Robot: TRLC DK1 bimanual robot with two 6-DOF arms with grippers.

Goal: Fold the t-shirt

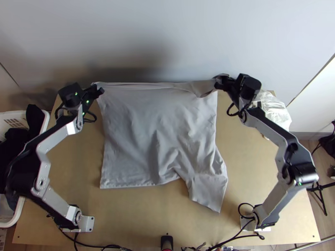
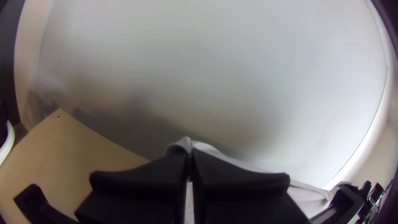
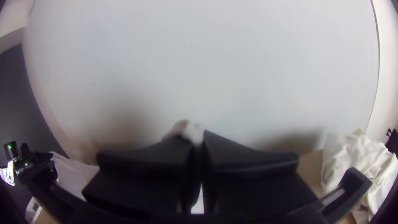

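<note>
While the t-shirt is being held at both far corners: its far edge is being stretched between left and right in front of the pale wall, presumably so that slack is being taken out before a fold is laid.

Wooden table: the t-shirt is being supported across its middle, where the cloth is being left broadly spread and lightly rumpled, with the far edge apparently being held well clear of the wood.

Near side: a sleeve-like flap is being left poking out at the near right, and creases are being formed beside it; a straightening of that part is probably being called for.

Left gripper: its jaws are being pressed together on the far left corner, a small tuft of cloth being pinched at the tips.

Right gripper: its jaws are likewise being closed on the far right corner; since the tips are being blurred in the wrist view, how much cloth is being caught there is perhaps best left open.

Grip spacing: the two holds are being set well apart, likely so that the width is being controlled evenly; if one corner were being pulled harder, the cloth could be skewed.
</note>
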